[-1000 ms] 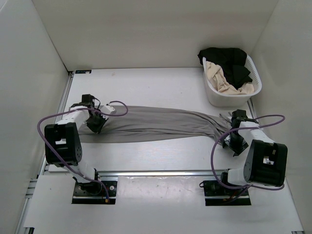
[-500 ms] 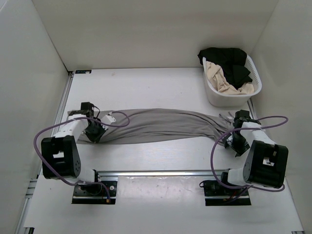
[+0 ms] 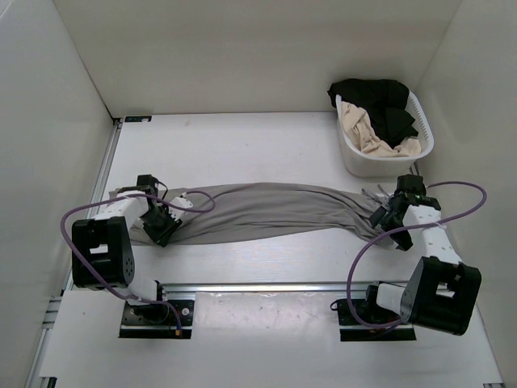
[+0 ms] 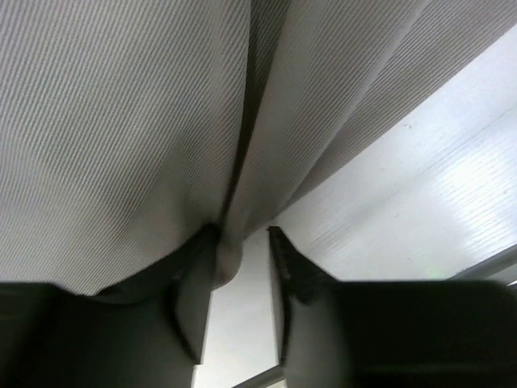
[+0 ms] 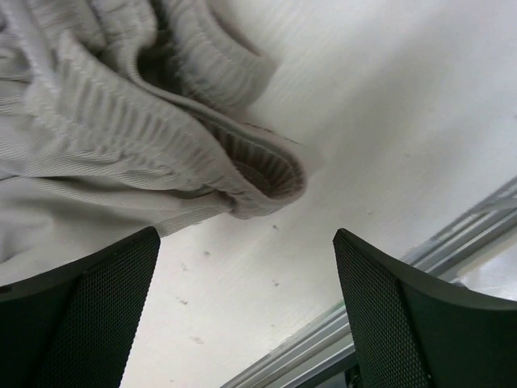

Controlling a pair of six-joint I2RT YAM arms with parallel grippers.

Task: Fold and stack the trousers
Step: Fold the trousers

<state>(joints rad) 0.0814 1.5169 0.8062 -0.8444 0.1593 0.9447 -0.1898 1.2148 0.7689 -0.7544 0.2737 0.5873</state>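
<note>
The taupe-grey trousers (image 3: 266, 210) lie stretched across the table, leg ends at the left and the ribbed waistband (image 5: 242, 174) at the right. My left gripper (image 3: 161, 222) sits on the leg ends. In the left wrist view its jaws (image 4: 242, 234) stand narrow, with a fold of the trousers (image 4: 234, 162) loose between the tips. My right gripper (image 3: 393, 217) is at the waistband end. In the right wrist view it (image 5: 245, 234) is wide open and empty, its fingers (image 5: 97, 291) just short of the waistband's edge, over bare table.
A white laundry basket (image 3: 380, 166) stands at the back right with a black garment (image 3: 380, 97) and a beige-cream garment (image 3: 363, 129) in it. A metal rail (image 3: 266, 287) runs along the near table edge. White walls close in left, right and back.
My left gripper has moved toward the near edge with the leg ends, and the trousers' upper edge now arches. My right arm has swung outward to the right; its gripper stays by the waistband.
</note>
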